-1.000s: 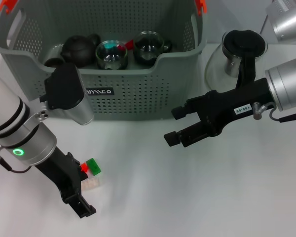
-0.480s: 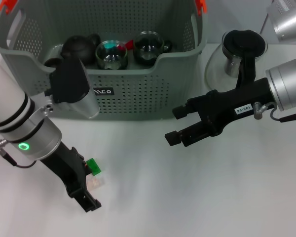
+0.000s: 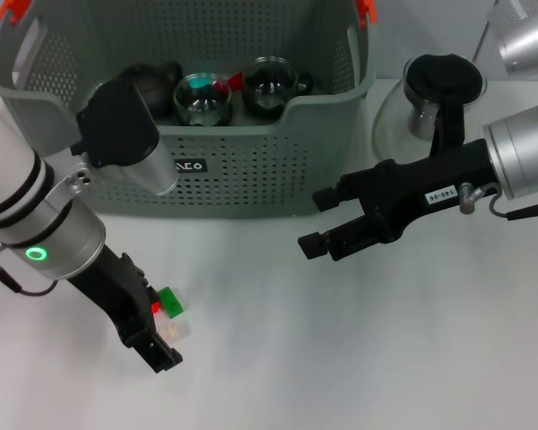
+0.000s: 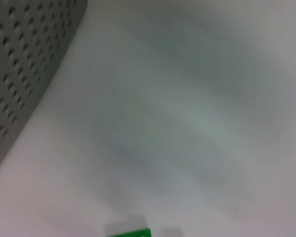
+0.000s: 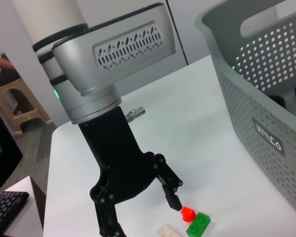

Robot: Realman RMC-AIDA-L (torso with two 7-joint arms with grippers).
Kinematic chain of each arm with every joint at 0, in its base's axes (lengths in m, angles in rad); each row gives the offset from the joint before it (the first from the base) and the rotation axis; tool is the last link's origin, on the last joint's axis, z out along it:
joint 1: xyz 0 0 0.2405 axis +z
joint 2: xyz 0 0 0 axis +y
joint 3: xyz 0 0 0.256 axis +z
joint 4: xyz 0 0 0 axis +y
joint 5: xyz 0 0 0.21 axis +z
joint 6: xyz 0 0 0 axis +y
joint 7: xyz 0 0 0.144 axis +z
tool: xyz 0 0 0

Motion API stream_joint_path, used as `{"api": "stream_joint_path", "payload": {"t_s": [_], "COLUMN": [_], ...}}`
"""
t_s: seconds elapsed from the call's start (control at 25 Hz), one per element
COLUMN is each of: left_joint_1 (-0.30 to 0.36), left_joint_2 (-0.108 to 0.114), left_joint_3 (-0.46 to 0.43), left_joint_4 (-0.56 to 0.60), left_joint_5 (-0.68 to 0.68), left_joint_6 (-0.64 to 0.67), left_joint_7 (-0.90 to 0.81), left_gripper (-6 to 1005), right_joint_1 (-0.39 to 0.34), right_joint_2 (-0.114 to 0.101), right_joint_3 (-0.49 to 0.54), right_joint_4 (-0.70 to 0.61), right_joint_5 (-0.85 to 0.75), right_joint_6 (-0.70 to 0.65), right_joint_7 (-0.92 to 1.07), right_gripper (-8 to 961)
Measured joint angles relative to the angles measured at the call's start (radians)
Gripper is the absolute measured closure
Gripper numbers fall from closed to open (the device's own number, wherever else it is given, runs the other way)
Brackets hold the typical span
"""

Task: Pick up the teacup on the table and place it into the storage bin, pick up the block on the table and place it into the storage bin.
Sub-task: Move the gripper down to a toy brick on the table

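Grey-green perforated storage bin (image 3: 251,170), orange clips; block (image 3: 169,309) red, green, white; white table (image 3: 359,358).

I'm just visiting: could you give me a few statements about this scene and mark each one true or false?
1. The left pincer is open above the blocks. True.
2. The storage bin is empty. False: it holds dark teaware and glass cups.
3. The right pincer grips a teacup. False: it is open and holds nothing.
4. The blocks lie on the table, outside the bin. True.
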Motion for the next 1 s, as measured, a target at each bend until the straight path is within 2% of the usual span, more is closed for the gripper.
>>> {"api": "stream_joint_path", "payload": {"t_s": [0.4, 1.0], "left_joint_1": [0.031, 0.044], "left_joint_2": [-0.001, 0.001], "left_joint_3": [0.090, 0.150], "left_joint_4": [0.001, 0.028], "left_joint_5": [0.009, 0.027], "left_joint_6": [-0.050, -0.103], "left_joint_7": [-0.037, -0.042], "left_gripper": [49, 92], "right_joint_1": [0.000, -0.001], "right_joint_2": [0.002, 0.006], "right_joint_3": [0.002, 0.002], "right_joint_4": [0.000, 0.000], "right_joint_5": [0.001, 0.001], "right_joint_6": [0.006, 0.012], "right_joint_7": [-0.002, -0.005], "right_gripper": [8, 8]}}
